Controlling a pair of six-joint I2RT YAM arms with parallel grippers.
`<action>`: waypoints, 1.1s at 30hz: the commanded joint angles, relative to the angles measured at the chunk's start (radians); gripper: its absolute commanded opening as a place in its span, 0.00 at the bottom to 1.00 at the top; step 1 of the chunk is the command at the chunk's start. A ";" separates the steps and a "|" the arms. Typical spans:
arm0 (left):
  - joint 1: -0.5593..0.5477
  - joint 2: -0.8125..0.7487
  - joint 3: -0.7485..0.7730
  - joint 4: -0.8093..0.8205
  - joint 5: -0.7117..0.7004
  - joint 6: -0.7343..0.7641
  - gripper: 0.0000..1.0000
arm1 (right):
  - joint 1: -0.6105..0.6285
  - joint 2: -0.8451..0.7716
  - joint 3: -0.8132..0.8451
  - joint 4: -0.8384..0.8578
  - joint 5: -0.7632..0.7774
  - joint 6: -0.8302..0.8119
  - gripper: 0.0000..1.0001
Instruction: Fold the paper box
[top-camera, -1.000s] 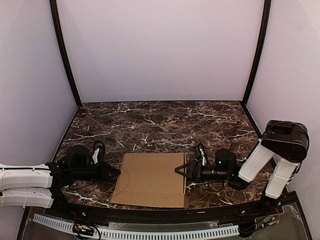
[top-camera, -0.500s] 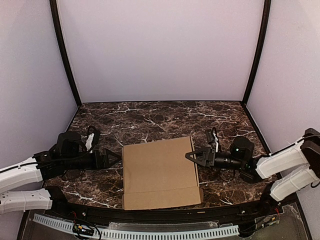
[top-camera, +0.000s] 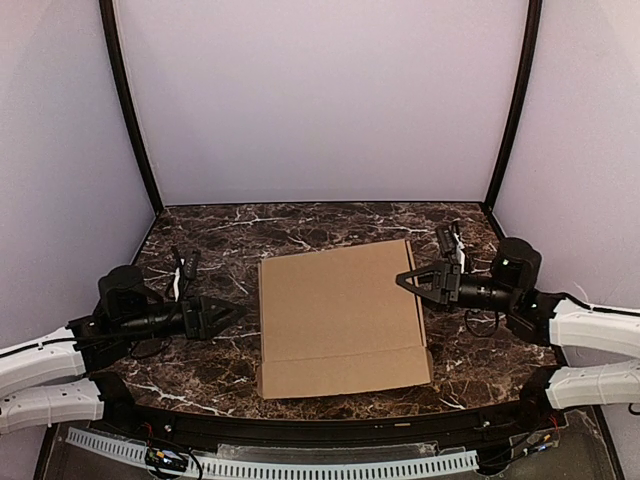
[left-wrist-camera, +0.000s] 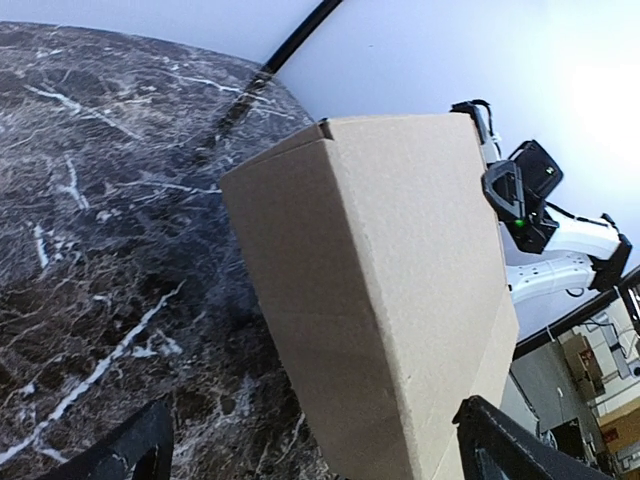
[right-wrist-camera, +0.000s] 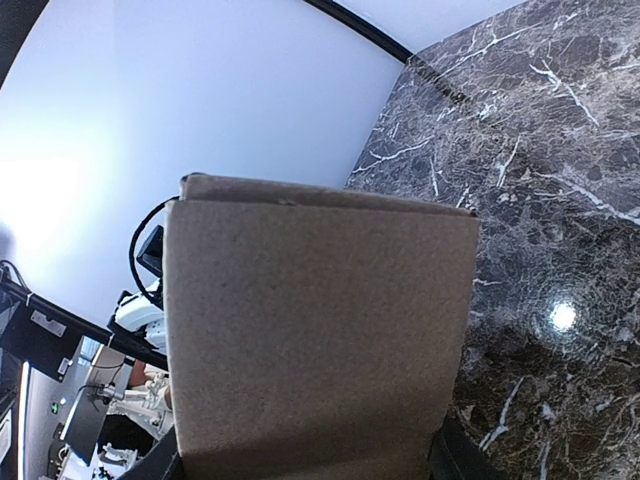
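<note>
The paper box (top-camera: 340, 315) is a closed, shallow brown cardboard mailer over the middle of the marble table, turned slightly. My right gripper (top-camera: 410, 281) is shut on its right side wall. In the right wrist view that wall (right-wrist-camera: 310, 340) fills the space between the two fingers, whose tips (right-wrist-camera: 452, 455) show at the bottom. My left gripper (top-camera: 228, 315) is open, a short way left of the box and not touching it. In the left wrist view the box's left wall (left-wrist-camera: 350, 300) stands ahead of the spread fingers (left-wrist-camera: 135, 455).
The dark marble table (top-camera: 300, 235) is bounded by white walls, with black corner posts at the back left (top-camera: 130, 110) and back right (top-camera: 515, 100). A white cable rail (top-camera: 300, 465) runs along the near edge.
The left gripper opened, let go of the box's left side and rose. The right gripper carried the box to the right and up.
</note>
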 joint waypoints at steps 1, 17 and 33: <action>0.003 0.008 -0.056 0.280 0.143 -0.043 0.99 | -0.031 -0.049 0.058 -0.051 -0.113 0.033 0.35; 0.002 0.336 -0.077 1.076 0.338 -0.414 0.99 | -0.041 -0.069 0.159 -0.034 -0.201 0.090 0.33; 0.002 0.468 -0.016 1.158 0.416 -0.535 0.90 | -0.039 -0.018 0.264 -0.089 -0.174 0.020 0.30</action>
